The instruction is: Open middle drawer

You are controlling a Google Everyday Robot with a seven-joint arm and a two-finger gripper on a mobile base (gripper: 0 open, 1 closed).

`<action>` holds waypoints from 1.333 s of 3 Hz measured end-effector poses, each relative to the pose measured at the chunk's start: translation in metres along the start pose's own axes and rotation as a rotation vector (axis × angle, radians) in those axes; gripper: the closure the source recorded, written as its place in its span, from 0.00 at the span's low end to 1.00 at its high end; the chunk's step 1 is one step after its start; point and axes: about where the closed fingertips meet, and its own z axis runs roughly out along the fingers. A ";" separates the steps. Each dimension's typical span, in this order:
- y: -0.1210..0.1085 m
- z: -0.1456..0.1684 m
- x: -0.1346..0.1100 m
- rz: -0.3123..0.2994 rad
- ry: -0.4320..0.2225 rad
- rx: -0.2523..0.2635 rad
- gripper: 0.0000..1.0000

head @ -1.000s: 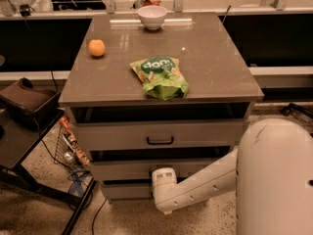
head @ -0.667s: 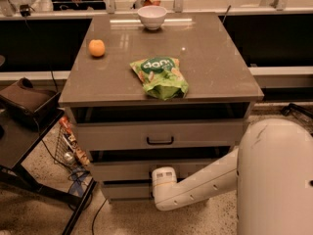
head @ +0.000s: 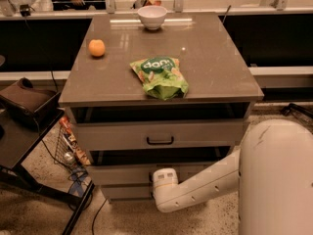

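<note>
Reaching low, the white arm's gripper [head: 159, 179] sits two fronts below the brown cabinet top [head: 205, 58]; its state: cannot tell. Wide pale grey-beige middle drawer [head: 117, 136], just below the top drawer, looks barely out. Pull remains.
</note>
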 end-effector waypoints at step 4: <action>0.013 -0.008 0.011 0.018 0.007 -0.008 1.00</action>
